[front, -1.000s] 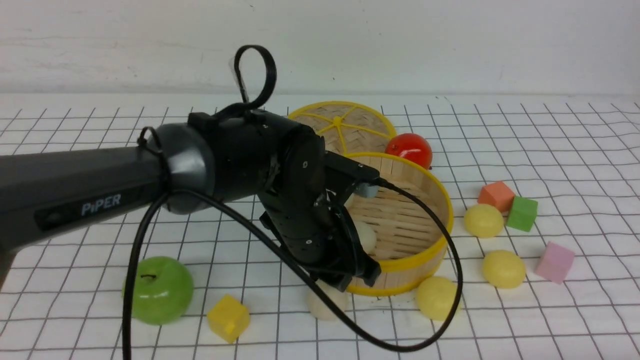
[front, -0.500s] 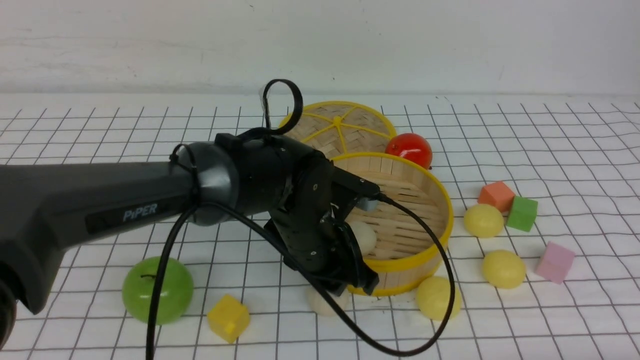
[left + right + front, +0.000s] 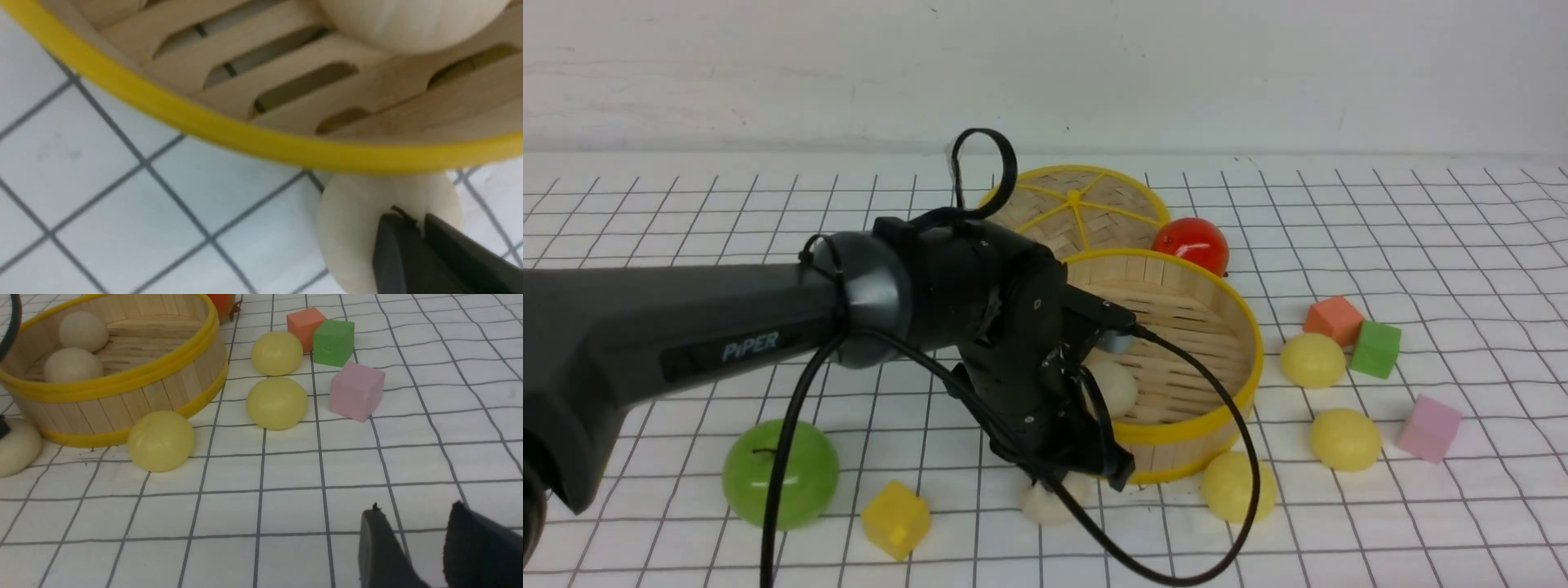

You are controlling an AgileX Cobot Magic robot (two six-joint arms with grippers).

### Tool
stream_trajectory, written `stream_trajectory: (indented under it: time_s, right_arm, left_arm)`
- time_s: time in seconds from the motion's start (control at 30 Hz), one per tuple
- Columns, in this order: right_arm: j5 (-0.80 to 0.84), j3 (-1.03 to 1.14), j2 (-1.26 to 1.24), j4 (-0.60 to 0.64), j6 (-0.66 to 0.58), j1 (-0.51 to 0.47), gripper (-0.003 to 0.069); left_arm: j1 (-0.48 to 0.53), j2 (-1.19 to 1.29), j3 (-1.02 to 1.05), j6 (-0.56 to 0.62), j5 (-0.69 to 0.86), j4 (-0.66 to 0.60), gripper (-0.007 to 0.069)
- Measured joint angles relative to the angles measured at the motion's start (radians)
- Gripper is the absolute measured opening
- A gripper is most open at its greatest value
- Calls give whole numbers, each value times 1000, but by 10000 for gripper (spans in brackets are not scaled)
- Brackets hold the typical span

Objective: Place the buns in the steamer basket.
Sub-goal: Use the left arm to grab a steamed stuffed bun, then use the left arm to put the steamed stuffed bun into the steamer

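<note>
We found the left gripper [image 3: 413, 222] low at the table, just outside the steamer basket [image 3: 204, 122]. Its jaws were pressed almost together into a cream bun [image 3: 351, 232]. A crease in the soft surface ran up to the tips, so we judged that only a fold was pinched, not the whole body. That bun lay on the cloth against the basket's near wall. The rear bun [image 3: 83, 330] and the front bun [image 3: 72, 364] sat inside. The nearest yellow bun [image 3: 160, 441] lay just beside the wall. The middle yellow bun [image 3: 277, 402] and the far yellow bun [image 3: 277, 353] lay further out.

Failure modes, as we assessed them:
- A shallow pinch could let the bun slip free on lifting.
- The bun sat tight under the yellow rim, so a straight lift could snag it there or drag the basket.
- The hanging cable [image 3: 1241, 457] looped close to the nearest yellow bun and could sweep it away.

In the front view the wrist body hid the jaws and showed only part of the pinched bun (the left wrist view alone showed the closure and the crease). Only the right wrist view showed both stored buns. It alone also showed the right gripper [image 3: 412, 539], its jaws spread with nothing between them, over bare cloth.
</note>
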Motion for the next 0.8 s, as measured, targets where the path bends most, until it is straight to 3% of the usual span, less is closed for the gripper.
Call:
stream_trajectory:
  time_s: [0.13,0.37,0.57,0.8]
  right_arm:
    - [0,0,0,0,0,0,239]
    - [0,0,0,0,0,0,239]
    - [0,0,0,0,0,0,239]
    - [0,0,0,0,0,0,239]
  left_arm:
    - [-17,-91,2,0,61,-12,-9]
    - [-61,-195,-99,43,11,-38,-9]
    - [-61,-51,-273,140,-86,-67,-9]
    - [-55,180,-439,138,-82,-55,8]
